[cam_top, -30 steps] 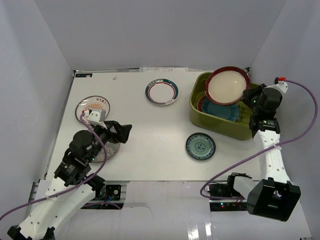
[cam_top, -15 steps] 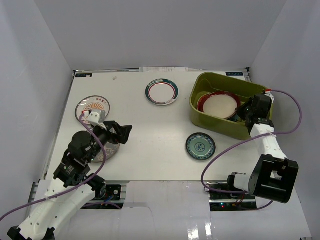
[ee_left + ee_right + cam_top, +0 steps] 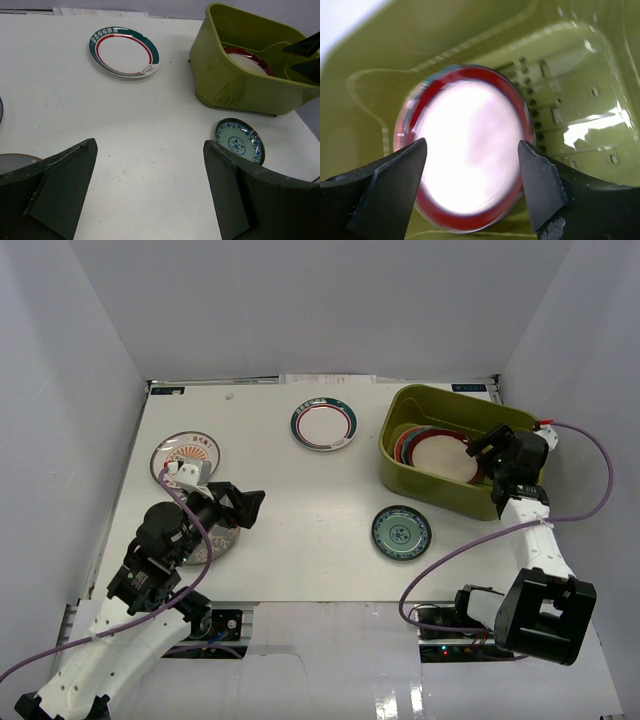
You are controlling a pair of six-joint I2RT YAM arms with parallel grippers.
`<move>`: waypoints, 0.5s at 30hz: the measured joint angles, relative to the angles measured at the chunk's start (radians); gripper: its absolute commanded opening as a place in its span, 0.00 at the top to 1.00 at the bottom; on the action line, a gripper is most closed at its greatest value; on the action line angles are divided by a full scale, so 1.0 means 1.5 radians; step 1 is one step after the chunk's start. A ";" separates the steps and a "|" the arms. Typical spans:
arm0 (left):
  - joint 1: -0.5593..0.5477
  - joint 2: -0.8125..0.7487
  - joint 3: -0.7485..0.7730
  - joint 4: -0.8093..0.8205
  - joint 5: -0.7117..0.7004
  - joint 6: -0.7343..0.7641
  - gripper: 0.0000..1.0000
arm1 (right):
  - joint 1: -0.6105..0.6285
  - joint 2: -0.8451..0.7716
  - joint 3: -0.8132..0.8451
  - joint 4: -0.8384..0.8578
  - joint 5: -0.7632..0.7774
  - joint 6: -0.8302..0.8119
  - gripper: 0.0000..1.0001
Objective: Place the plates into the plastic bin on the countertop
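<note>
The olive-green plastic bin (image 3: 432, 392) stands at the back right of the white countertop (image 3: 300, 490). A red-rimmed cream plate (image 3: 441, 456) lies in it on other plates. My right gripper (image 3: 481, 445) hovers open just over that plate's right edge. In the right wrist view the plate (image 3: 465, 145) is blurred beyond my open gripper (image 3: 472, 170), free of both fingers, inside the bin (image 3: 445, 40). My left gripper (image 3: 247, 506) stands open and empty over the left countertop; its own view shows this gripper (image 3: 150, 190) above bare surface.
A green-rimmed white plate (image 3: 324, 424) lies at the back middle, a small blue-green plate (image 3: 401, 532) in front of the bin, and an orange sunburst plate (image 3: 186, 455) at the left. A grey plate (image 3: 222, 540) lies partly under the left arm. Pale walls close in the countertop.
The right gripper lowered the red-rimmed plate from above the bin into it, then opened and let it go. The plate now lies on the stack. The left arm stayed still.
</note>
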 measured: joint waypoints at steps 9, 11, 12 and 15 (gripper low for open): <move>0.001 0.000 0.000 0.001 -0.012 -0.001 0.02 | 0.218 -0.113 0.017 0.040 -0.032 -0.009 0.23; 0.002 -0.002 0.000 0.000 -0.027 -0.003 0.02 | 0.359 -0.109 0.020 0.057 -0.030 -0.017 0.35; 0.003 -0.004 0.000 0.000 -0.037 -0.004 0.02 | 0.422 -0.102 0.020 0.066 -0.023 -0.018 0.39; 0.010 -0.019 -0.002 0.000 -0.081 -0.013 0.02 | 0.599 -0.044 0.022 0.102 -0.005 -0.014 0.50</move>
